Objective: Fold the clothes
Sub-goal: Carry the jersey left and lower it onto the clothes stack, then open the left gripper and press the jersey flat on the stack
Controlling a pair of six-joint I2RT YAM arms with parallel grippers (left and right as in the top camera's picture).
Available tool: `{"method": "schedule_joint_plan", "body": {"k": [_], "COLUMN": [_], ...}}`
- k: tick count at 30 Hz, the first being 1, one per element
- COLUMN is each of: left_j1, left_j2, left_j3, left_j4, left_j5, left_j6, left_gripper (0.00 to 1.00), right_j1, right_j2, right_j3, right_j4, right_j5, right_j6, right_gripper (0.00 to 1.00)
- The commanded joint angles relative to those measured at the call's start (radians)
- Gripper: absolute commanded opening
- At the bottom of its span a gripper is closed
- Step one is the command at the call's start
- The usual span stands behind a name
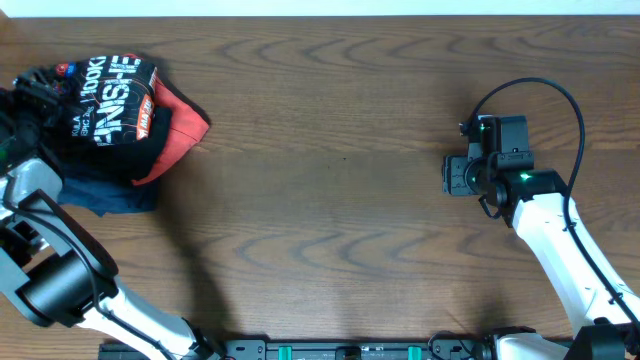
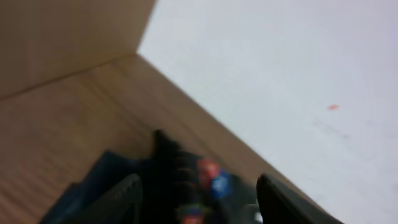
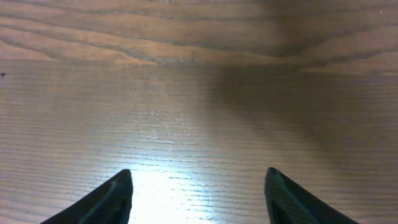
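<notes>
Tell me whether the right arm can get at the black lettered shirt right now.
Doubtful. Only bare table lies between, but the black lettered shirt tops a pile at the far left corner, right across from the right gripper, with the left arm close beside it.

Thin cloth shirt [image 1: 110, 100] on grained wood table [image 1: 330, 150].

a brown wooden table [image 1: 340, 150] with bold arched grain fills the overhead view. the right wrist view shows the same wood with a bright patch of glare low down. one pile of cloth sits in its far left corner. a navy garment [image 1: 110, 198] lies flat on the wood at the pile's near side, and a coral-red garment [image 1: 185, 125] touches the wood at the right. the black jersey [image 1: 110, 100] lies on top; whether it reaches the wood cannot be told.
</notes>
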Motion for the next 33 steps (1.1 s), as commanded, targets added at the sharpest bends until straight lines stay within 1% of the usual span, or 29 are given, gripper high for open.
{"method": "schedule_joint_plan", "body": {"k": [1, 3, 4, 6, 8, 12, 14, 19, 21, 23, 26, 28, 31, 33], "left_j1": [-0.051, -0.09, -0.112, -0.151, -0.183, -0.22, -0.23, -0.23, -0.23, -0.229, -0.23, -0.235, -0.251, -0.275], "left_j2": [-0.103, -0.129, -0.139, -0.147, -0.146, -0.141, -0.137, -0.118, -0.113, -0.119, -0.173, -0.243, -0.349, -0.423], "left_j3": [0.023, 0.023, 0.023, 0.023, 0.023, 0.018, 0.004, -0.015, -0.015, -0.014, -0.008, -0.003, -0.003, -0.003], "left_j4": [-0.019, -0.066, -0.1, -0.174, -0.271, -0.518, -0.622, -0.787, -0.818, -0.82, -0.805, -0.785, -0.763, -0.761], "left_j5": [0.055, 0.054, 0.054, 0.054, 0.053, 0.034, -0.024, -0.182, -0.191, -0.174, -0.084, -0.049, -0.047, -0.047], "left_j6": [0.019, 0.044, 0.058, 0.061, 0.061, 0.066, 0.075, 0.075, 0.089, 0.133, 0.192, 0.195, 0.214, 0.248], "left_gripper": [0.62, 0.64, 0.64, 0.66, 0.69, 0.71, 0.72, 0.76, 0.77, 0.77, 0.76, 0.77, 0.81, 0.82], "right_j1": [-0.006, -0.006, -0.006, -0.006, -0.006, -0.006, -0.006, -0.006, -0.006, -0.006, -0.006, -0.006, -0.006, -0.006], "right_j2": [-0.012, -0.012, -0.012, -0.012, -0.012, -0.012, -0.012, -0.012, -0.012, -0.012, -0.012, -0.012, -0.012, -0.012], "right_j3": [0.013, 0.013, 0.013, 0.013, 0.013, 0.013, 0.013, 0.013, 0.013, 0.013, 0.013, 0.013, 0.013, 0.013], "right_j4": [0.009, 0.011, 0.012, 0.011, 0.011, 0.01, 0.011, 0.012, 0.011, 0.01, 0.01, 0.012, 0.022, 0.036], "right_j5": [-0.028, -0.068, -0.079, -0.093, -0.093, -0.093, -0.093, -0.09, -0.09, -0.09, -0.09, -0.09, -0.091, -0.102], "right_j6": [0.001, 0.001, 0.001, 0.0, 0.0, 0.0, 0.0, 0.0, 0.0, 0.0, 0.0, 0.0, 0.0, 0.001], "right_gripper": [0.72, 0.86, 0.91, 0.95, 0.96, 0.96, 0.97, 0.97, 0.97, 0.97, 0.97, 0.97, 0.99, 0.99]}}
